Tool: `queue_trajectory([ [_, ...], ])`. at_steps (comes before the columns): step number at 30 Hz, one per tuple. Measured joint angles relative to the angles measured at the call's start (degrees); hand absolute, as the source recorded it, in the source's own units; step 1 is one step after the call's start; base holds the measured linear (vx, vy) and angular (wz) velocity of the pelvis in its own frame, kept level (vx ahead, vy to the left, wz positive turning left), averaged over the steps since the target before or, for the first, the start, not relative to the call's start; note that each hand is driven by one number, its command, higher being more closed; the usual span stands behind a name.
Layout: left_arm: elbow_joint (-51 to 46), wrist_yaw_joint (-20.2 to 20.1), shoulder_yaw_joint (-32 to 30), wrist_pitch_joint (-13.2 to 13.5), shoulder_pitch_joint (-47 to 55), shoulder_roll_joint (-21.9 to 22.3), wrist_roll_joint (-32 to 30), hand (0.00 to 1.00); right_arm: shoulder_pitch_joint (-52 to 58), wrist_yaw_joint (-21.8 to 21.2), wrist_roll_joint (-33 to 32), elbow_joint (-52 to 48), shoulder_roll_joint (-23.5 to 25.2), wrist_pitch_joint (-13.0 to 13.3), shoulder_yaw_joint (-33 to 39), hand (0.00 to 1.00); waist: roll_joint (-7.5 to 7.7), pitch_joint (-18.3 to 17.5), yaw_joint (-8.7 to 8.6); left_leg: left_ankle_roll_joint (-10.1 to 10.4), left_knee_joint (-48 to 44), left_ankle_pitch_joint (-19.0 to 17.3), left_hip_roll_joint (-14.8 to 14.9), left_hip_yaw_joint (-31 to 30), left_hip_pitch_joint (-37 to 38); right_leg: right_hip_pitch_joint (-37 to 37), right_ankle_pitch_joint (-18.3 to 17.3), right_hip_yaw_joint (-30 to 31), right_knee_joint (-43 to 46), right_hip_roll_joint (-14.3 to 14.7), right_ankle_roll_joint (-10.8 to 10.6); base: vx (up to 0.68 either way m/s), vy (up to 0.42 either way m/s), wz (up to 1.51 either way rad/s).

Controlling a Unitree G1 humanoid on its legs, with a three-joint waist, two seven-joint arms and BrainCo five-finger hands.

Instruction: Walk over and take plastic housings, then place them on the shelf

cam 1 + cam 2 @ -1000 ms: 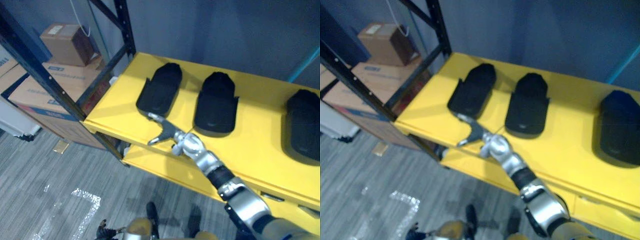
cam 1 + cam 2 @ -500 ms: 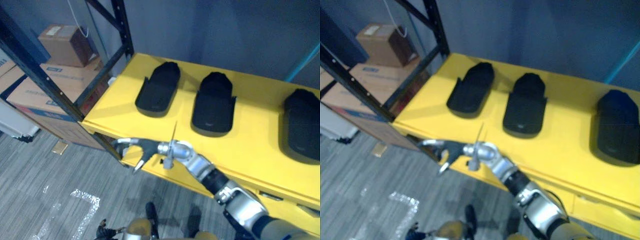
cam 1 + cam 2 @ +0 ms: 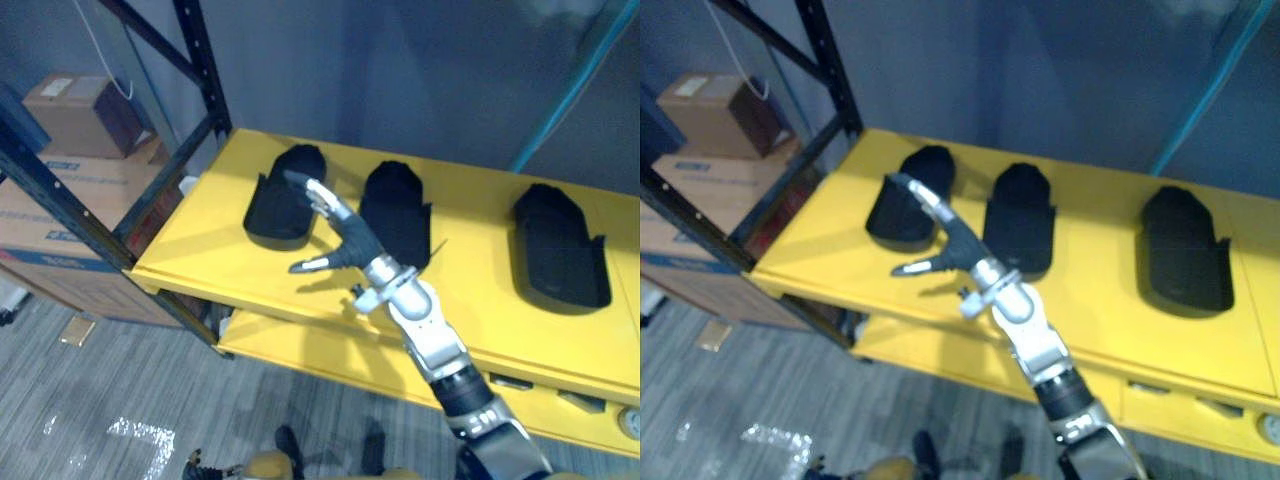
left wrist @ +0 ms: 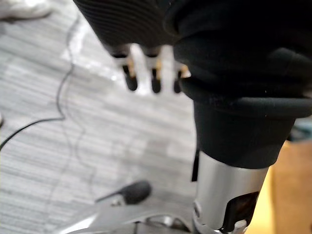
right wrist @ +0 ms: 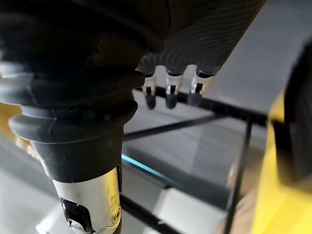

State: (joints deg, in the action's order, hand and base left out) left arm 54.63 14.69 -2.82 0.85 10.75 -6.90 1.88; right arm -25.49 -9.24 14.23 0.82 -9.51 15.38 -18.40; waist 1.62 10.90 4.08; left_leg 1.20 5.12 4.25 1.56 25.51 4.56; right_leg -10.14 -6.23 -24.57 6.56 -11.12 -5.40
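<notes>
Three black plastic housings lie in a row on the yellow shelf (image 3: 190, 250): the left housing (image 3: 278, 200), the middle housing (image 3: 397, 205) and the right housing (image 3: 556, 245). My right hand (image 3: 352, 243) is raised above the shelf's front part, between the left and middle housings. It is open, with its fingers (image 3: 312, 190) stretched toward the left housing, its thumb spread, and nothing held. In the right wrist view its fingers (image 5: 168, 95) hang free by the shelf's yellow edge (image 5: 273, 195). My left hand (image 4: 153, 80) hangs open over the grey floor, holding nothing.
Black rack uprights (image 3: 200, 70) and a diagonal brace frame the shelf's left end. Cardboard boxes (image 3: 70, 110) are stacked on the floor further left. A lower yellow shelf level (image 3: 320, 350) sits beneath. A teal pole (image 3: 570, 90) slants at the upper right.
The camera has shifted, bringing the right housing further into view. My right hand dipped in front of the shelf edge, then rose above the shelf between the left and middle housings, still open.
</notes>
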Motion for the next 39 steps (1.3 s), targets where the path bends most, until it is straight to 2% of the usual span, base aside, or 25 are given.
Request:
queue_trajectory([
  [3,0.0,0.2,0.8,-0.2,0.0,-0.1,0.0,0.0,-3.2,0.5,6.0,2.0,-5.0,-1.2,0.5,0.0,-0.52,-0.5,-0.08,0.1,0.0,0.5,1.0,0.0,0.0,0.0,0.6,1.0,-0.3,1.0,0.9,-0.03,-0.012,-0.03],
  [5,0.0,0.1,0.8,-0.6,0.0,-0.2,0.0,0.0,-6.3,0.6,7.0,7.7,-7.9,-3.7,0.7,0.0,-0.56,-0.8,-0.11,0.0,0.0,0.9,1.3,0.0,-0.6,0.1,0.7,1.1,-1.0,1.5,0.7,-0.1,-0.023,-0.03],
  [10,0.1,-0.1,0.5,-2.4,0.1,-0.7,-0.1,0.0,-7.9,1.4,6.6,19.9,-11.7,-9.5,2.7,0.0,-0.74,-0.9,0.24,0.1,0.1,1.4,1.9,-0.1,-0.7,-0.1,1.7,0.7,-2.1,2.4,0.5,-0.06,0.002,0.0],
  [14,0.3,-0.8,-0.7,-3.7,0.1,-0.5,-0.2,0.0,-9.8,3.4,3.1,29.5,-12.1,-13.4,5.7,0.0,-0.75,-0.9,0.18,0.1,0.1,1.3,1.3,-0.5,-0.7,-0.3,1.1,-0.5,-2.4,1.7,-0.1,-0.02,0.048,0.11],
  [17,0.3,-1.6,-1.0,-4.6,0.3,-0.6,-0.2,0.0,-11.5,5.7,1.3,33.6,-12.3,-14.1,7.1,0.0,-0.66,-0.8,0.34,-0.4,0.1,1.0,0.4,-1.4,-0.6,-1.1,1.0,-1.7,-2.7,0.9,-0.7,0.05,0.065,0.19],
  [22,-0.7,-2.0,-0.9,-4.6,0.5,-0.2,-0.1,0.0,-16.9,9.5,-0.8,40.2,-12.1,-15.7,9.2,0.0,-0.62,0.3,1.72,-1.2,0.1,0.9,-1.4,-1.8,-0.7,-2.0,1.8,-2.3,-2.9,-0.6,-2.0,0.12,0.059,0.08],
  [26,-1.8,-2.0,-0.7,-4.6,0.5,-0.1,0.0,0.0,-21.4,11.7,-2.3,42.9,-11.7,-15.8,9.4,0.0,-0.66,1.2,2.02,-1.3,0.0,1.0,-1.8,-1.8,-0.7,-2.1,1.8,-2.5,-2.6,-1.0,-2.0,0.11,0.028,0.06],
  [31,-2.0,-2.0,-0.6,-4.5,0.4,0.1,0.1,0.0,-24.9,14.7,-2.3,43.1,-11.7,-15.6,9.7,0.0,-1.29,1.4,2.09,-1.2,0.0,1.1,-0.9,-1.8,-0.6,-1.9,1.7,-2.3,-1.9,-0.2,-1.2,0.03,-0.004,0.01],
  [34,-2.2,-2.0,-0.4,-4.6,0.3,0.4,0.4,0.0,-26.3,15.8,-2.2,43.1,-12.0,-15.7,10.6,0.0,-2.38,2.1,2.2,-1.1,0.0,1.3,-0.4,-1.9,-0.7,-1.7,1.1,-2.2,-1.4,0.1,-0.3,-0.03,-0.009,0.0],
  [37,-2.2,-2.0,0.4,-4.7,-0.8,1.0,0.5,0.0,-28.6,18.1,-2.1,43.1,-12.7,-16.9,10.5,0.0,-4.48,3.6,2.32,-1.2,-0.3,1.9,0.2,-1.8,-2.1,0.8,0.2,-2.1,1.2,0.1,0.9,-0.07,0.009,-0.04],
  [39,-2.7,-2.5,1.8,-4.6,-3.6,0.6,2.3,0.0,-33.1,20.6,-2.1,43.1,-13.8,-18.7,10.6,0.0,-5.45,7.6,2.23,-1.5,-0.3,3.2,0.8,-1.7,-4.1,4.6,-1.0,-1.9,5.3,-0.2,0.8,-0.13,0.024,-0.01],
])
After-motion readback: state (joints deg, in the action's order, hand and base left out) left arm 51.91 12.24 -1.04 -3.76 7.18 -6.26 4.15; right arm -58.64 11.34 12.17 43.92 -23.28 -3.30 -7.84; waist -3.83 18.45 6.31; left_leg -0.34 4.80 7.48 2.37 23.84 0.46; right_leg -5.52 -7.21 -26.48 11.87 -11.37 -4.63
